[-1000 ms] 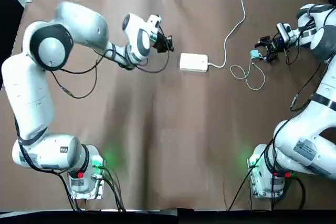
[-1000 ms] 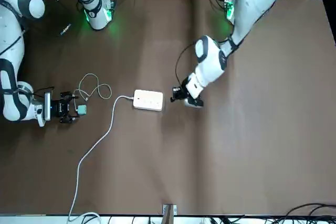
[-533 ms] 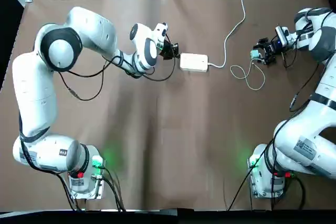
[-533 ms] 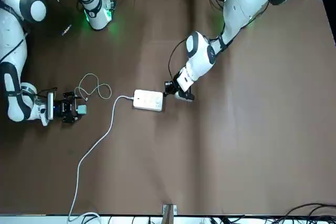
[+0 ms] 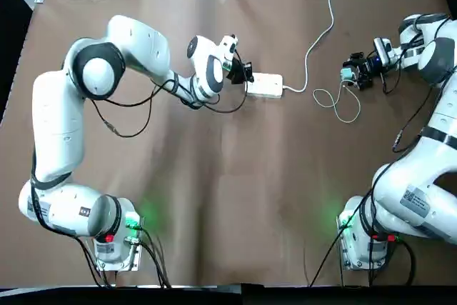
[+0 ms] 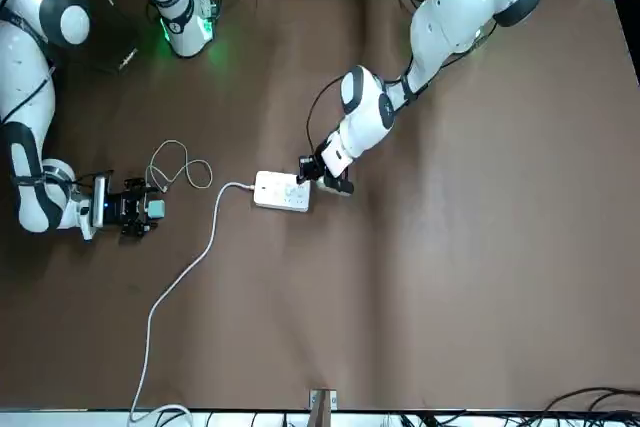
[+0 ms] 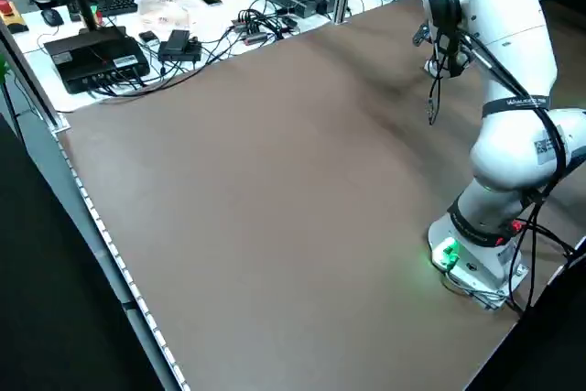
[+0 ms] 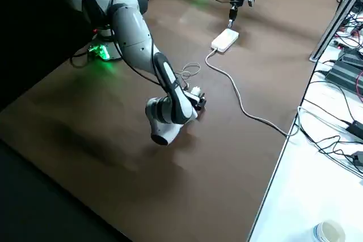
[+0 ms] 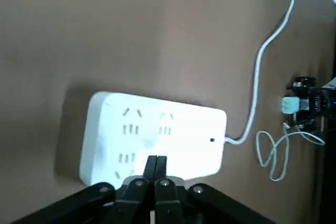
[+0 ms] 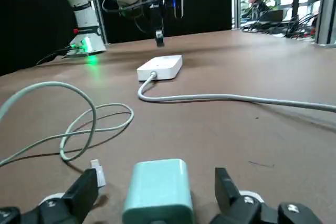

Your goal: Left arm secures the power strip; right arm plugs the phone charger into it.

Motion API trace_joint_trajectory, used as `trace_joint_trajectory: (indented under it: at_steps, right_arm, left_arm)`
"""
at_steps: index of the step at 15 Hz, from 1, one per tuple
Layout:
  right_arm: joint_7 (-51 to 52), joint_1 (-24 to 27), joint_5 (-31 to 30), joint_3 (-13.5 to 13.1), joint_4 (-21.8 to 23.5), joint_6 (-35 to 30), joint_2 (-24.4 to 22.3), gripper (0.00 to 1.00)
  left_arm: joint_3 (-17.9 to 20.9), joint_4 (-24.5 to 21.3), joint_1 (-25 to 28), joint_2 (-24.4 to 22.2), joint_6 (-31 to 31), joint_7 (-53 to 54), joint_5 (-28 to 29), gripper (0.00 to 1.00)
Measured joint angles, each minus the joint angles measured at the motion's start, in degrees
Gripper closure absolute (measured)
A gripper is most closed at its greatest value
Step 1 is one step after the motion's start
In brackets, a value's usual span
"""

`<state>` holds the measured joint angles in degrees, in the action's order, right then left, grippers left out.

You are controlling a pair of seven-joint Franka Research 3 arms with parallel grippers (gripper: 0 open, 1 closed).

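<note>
Over the brown-covered bench, clock directions running from its middle with 12 away from the robot, the white rectangular plastic power strip is lying near 1 o'clock, its slotted sockets facing up. The black left claw is hovering at the strip's 10 o'clock corner, its fingers together; whether it is touching is hard to tell.

The small teal-green phone charger is sitting near 2 o'clock, and the black right claw is waiting at the charger's 3 o'clock side, its fingers apart around the plug. The thin looping white cable is curling towards the charger's 7 o'clock.

The thick white cord is leaving the strip at 3 o'clock and crossing the far edge near 1 o'clock. Beyond that edge, a white round tub is standing on a white worktop, its contents unclear. A label on the right arm is showing print too small to read.
</note>
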<state>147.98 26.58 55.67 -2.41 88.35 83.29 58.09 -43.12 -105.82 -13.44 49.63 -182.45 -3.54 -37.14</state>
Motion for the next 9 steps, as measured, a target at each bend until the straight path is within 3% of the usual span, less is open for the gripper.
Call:
trace_joint_trajectory:
  at_steps: [2,9]
  right_arm:
    - [1.26,0.01,1.6,0.01,-0.01,-0.04,1.0,0.01]
    - [1.66,0.06,1.74,-0.01,0.0,-0.16,1.03,0.04]
  left_arm:
    - [3.33,1.97,-2.68,1.55,0.0,0.16,2.44,0.99]
    - [3.84,4.2,-3.15,3.66,0.0,0.27,4.37,0.99]
